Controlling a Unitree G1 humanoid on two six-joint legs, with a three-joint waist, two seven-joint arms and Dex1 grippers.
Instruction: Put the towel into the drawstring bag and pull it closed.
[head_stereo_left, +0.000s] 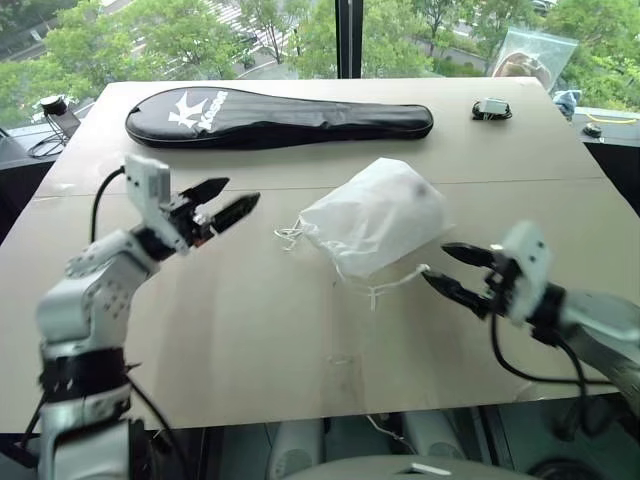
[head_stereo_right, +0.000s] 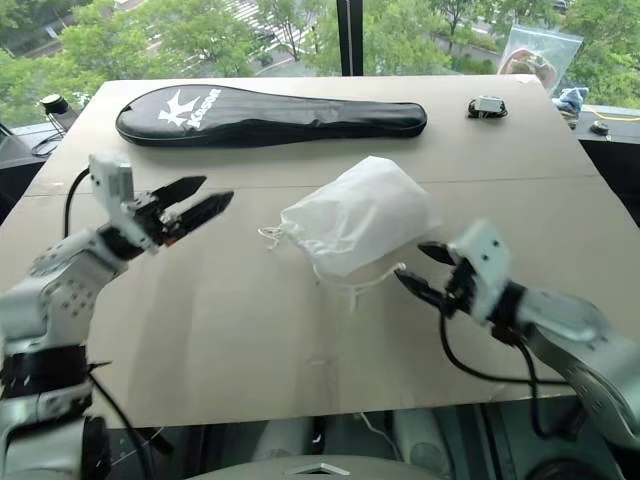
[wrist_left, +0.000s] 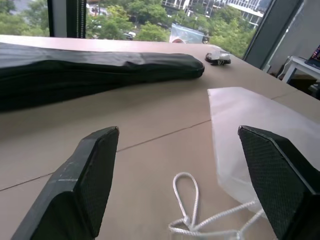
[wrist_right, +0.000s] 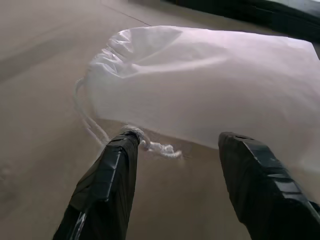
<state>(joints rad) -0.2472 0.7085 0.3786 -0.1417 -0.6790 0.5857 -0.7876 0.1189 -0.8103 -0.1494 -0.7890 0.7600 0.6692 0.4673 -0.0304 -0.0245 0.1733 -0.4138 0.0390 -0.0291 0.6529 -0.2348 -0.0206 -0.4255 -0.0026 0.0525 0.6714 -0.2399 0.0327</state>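
We are holding both end effectors wide and empty: left end effector (head_stereo_left: 222, 204) at nine o'clock of the thin white fabric drawstring bag (head_stereo_left: 375, 215), right end effector (head_stereo_left: 452, 267) at four o'clock. The bag is lying mid-bench (head_stereo_left: 250, 330), bulging, mouth gathered, so the closing step looks done; next, we are likely backing away.

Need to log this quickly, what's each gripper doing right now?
Left gripper: open, holding nothing.
Right gripper: open, holding nothing, beside the thin white fabric drawstring bag.

Both pincers (head_stereo_left: 222, 205) (head_stereo_left: 452, 268) agape (empty)
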